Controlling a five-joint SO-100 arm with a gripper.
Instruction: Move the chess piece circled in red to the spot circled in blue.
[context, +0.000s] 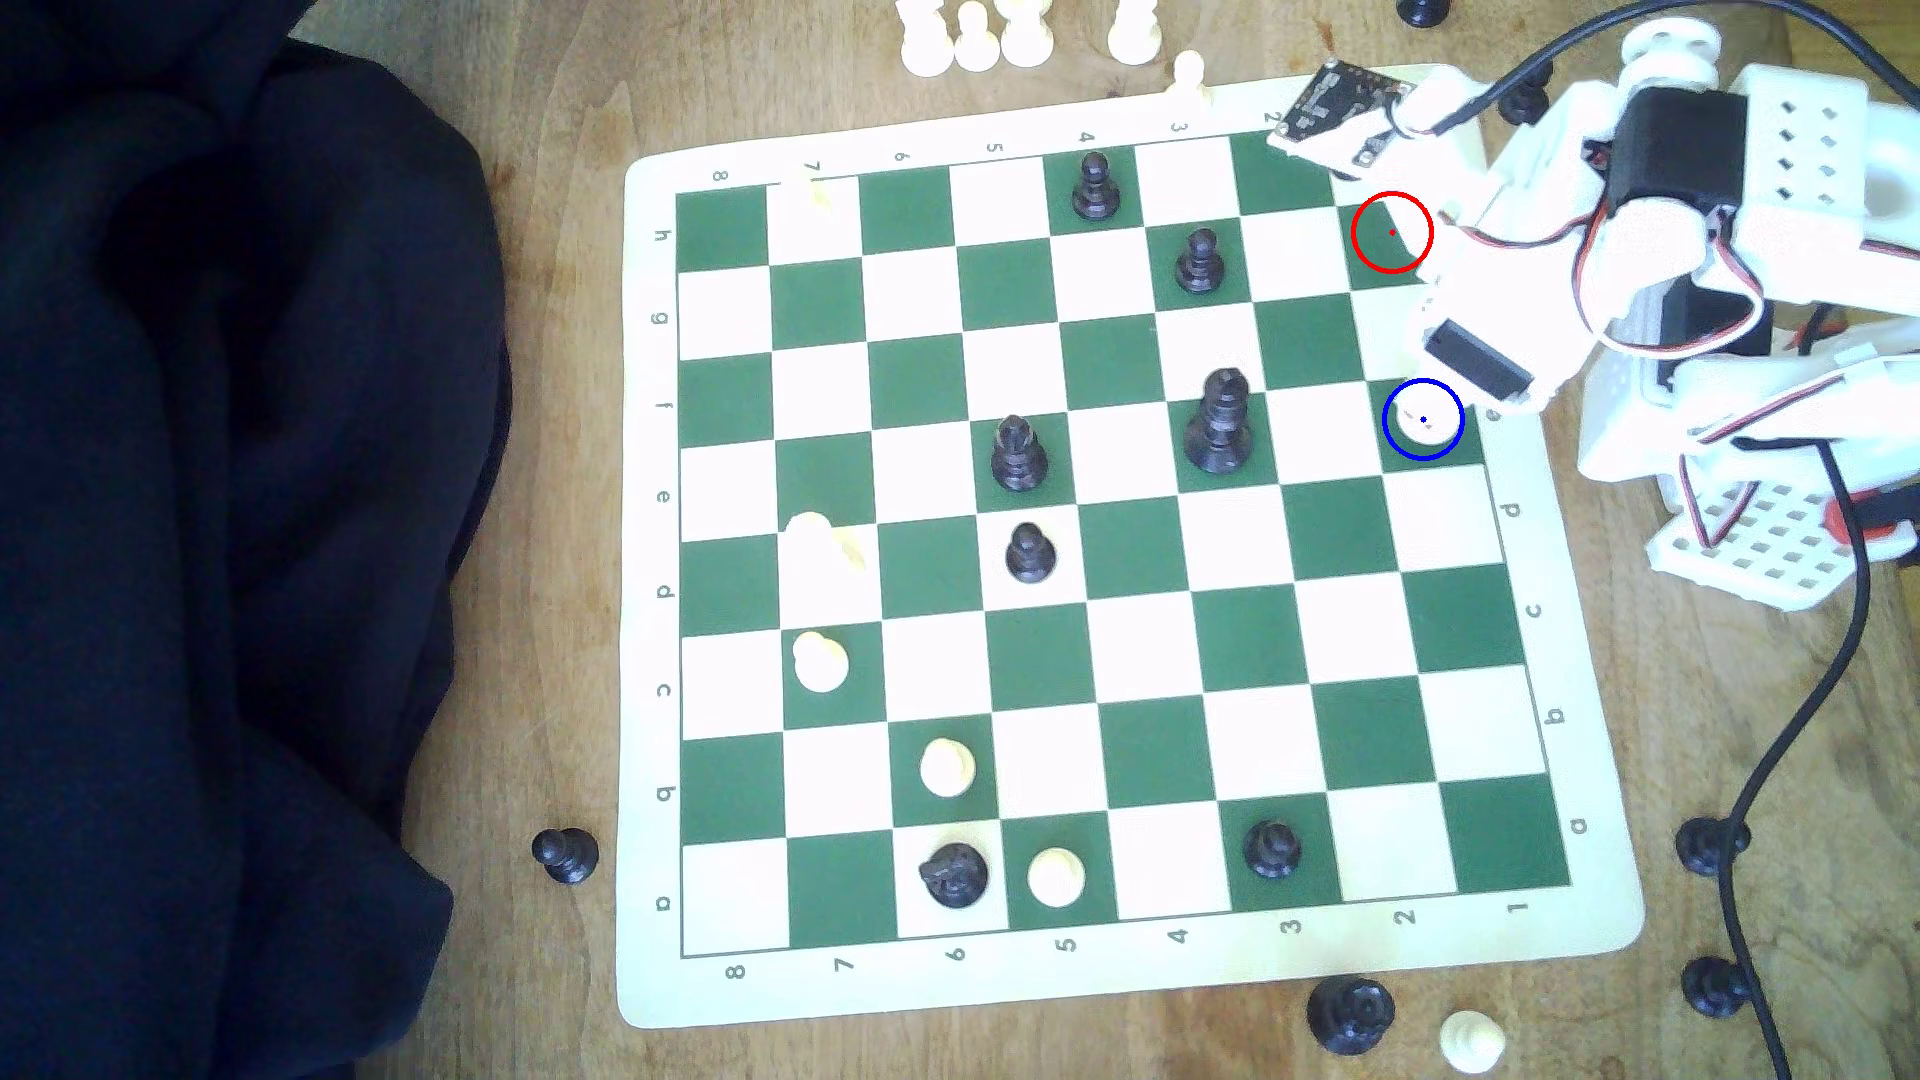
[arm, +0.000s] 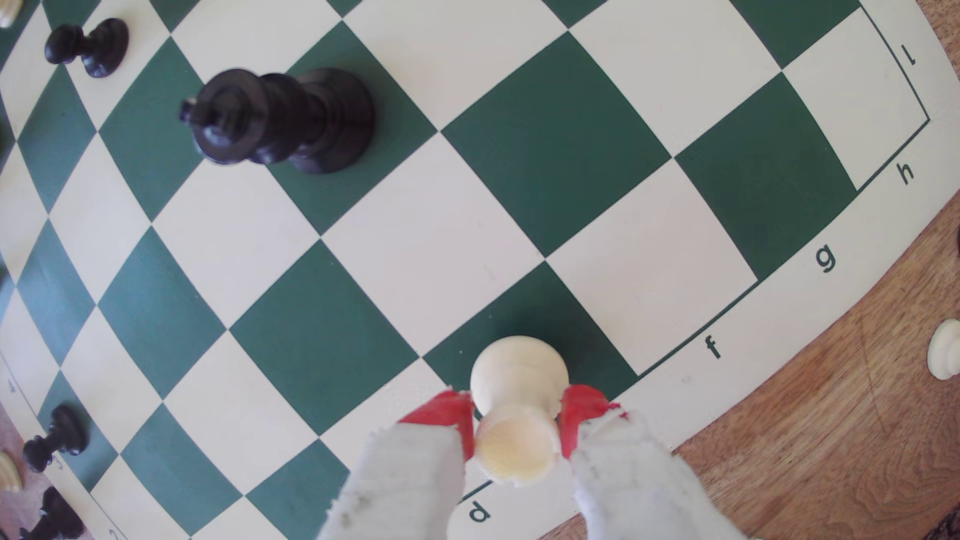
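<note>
Between the red-padded fingers (arm: 576, 415) of the gripper (arm: 517, 420): the piece (arm: 514, 410), cream-white, upright, base on a green square. Both pads look pressed to its neck; the gripper is clamped on the piece.

Exterior view: piece (context: 1415, 421) inside the blue ring, on the spot (context: 1439, 441), at the board's edge on that view's right. Glare washes out its outline there. Gripper body just above it, arm (context: 1662, 208) reaching in from the upper right.

Red ring (context: 1392, 232): marks a green square further up the same rank, partly covered by the arm.

Board (context: 1122, 966): green and cream vinyl mat on a wooden table (context: 540, 519).

Black king (context: 1221, 421): upright, two squares to the exterior view's left of the spot, same row. King (arm: 280, 122) also seen from the wrist.

Dark cloth (context: 208, 519): heaped on the table, exterior view's left, off the board.
</note>
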